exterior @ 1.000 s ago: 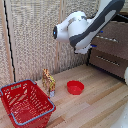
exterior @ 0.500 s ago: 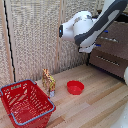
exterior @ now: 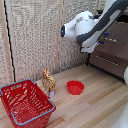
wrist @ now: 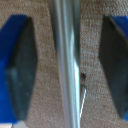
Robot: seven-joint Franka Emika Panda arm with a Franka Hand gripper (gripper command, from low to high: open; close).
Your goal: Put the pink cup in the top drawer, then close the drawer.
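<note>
A flat red bowl (exterior: 75,87) lies on the pale wooden floor (exterior: 95,107), and serves as the landmark here. To the exterior view's left of it, near, stands a small yellow-brown toy giraffe (exterior: 48,81); further left and nearer the camera sits a red mesh basket with a blue rim (exterior: 26,103). The large dark brown wooden dresser (exterior: 114,50) stands to the exterior view's right of the bowl, against a woven beige screen (exterior: 37,35). The white gripper with blue-tipped dark fingers (wrist: 64,70) hangs high to the exterior view's right of the bowl, its pads (wrist: 21,75) spread wide, gripping nothing, straddling a thin silver vertical bar (wrist: 67,65) without touching. The pink mug cannot be seen.
</note>
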